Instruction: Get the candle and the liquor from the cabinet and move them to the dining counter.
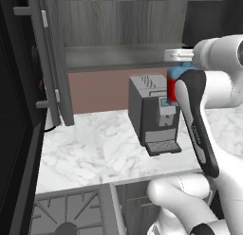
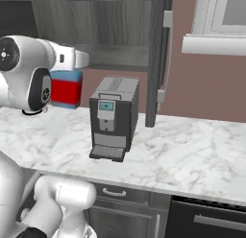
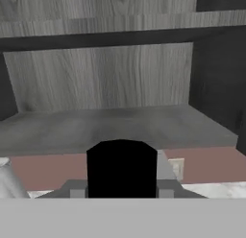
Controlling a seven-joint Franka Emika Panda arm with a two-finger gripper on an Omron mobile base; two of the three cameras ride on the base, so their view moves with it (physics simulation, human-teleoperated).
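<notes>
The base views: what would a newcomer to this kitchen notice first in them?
First the white arm, raised in front of the open cabinet, with the red and blue liquor bottle held up at its end effector, above the marble worktop. Next the dark grey coffee machine, which stands on that worktop below the cabinet shelf.

Ahead of me a boxy dark grey coffee machine (image 1: pixel 153 113) with a small blue screen stands on the white grey-veined marble worktop (image 2: pixel 192 146). Behind it runs a dusty-pink wall (image 1: pixel 99 89). A white-framed window (image 2: pixel 218 21) sits up on my right, and a grey stove grate (image 1: pixel 61 212) lies low on my left.
</notes>
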